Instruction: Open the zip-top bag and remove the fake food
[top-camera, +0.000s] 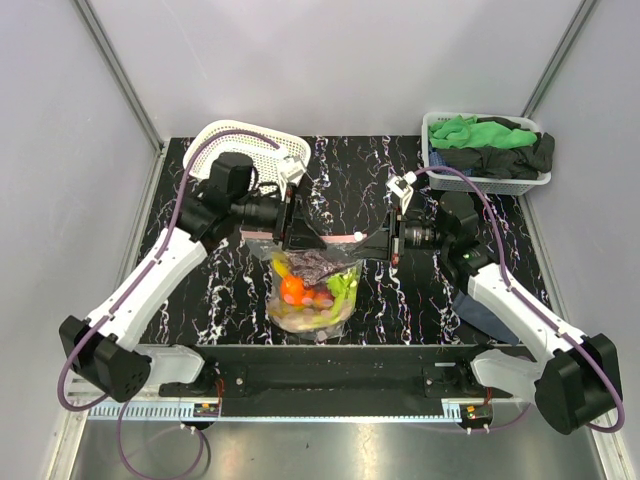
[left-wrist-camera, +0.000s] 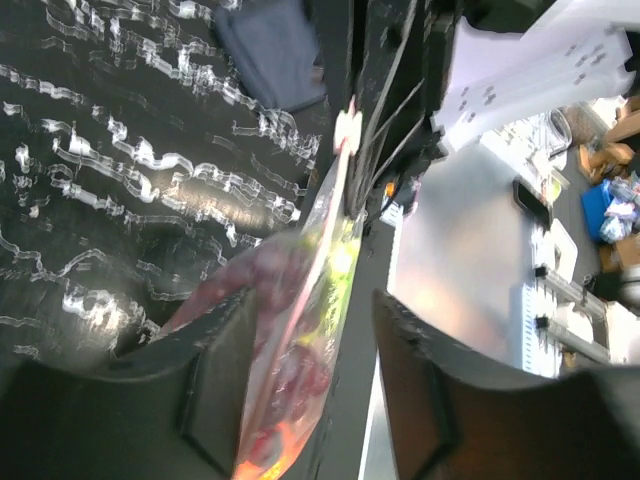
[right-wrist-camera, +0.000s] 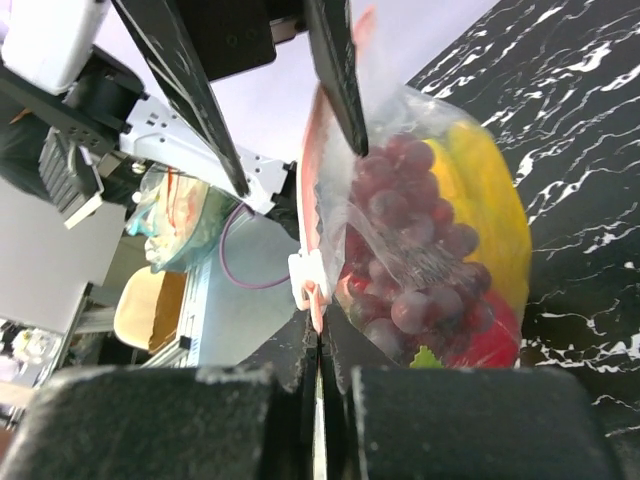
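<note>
Right fingers (right-wrist-camera: 200, 420) clamp the strip of the zip-top bag (top-camera: 300, 318); left fingers (left-wrist-camera: 440, 430) straddle it, apart, fake food (right-wrist-camera: 420, 260) below. Opening step: left should close, then pull away.

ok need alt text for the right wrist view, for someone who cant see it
The right gripper is shut on the edge of a clear zip-top bag full of fake food, purple grapes foremost. The left gripper, open, straddles the bag's far end, over a black marbled table.
</note>
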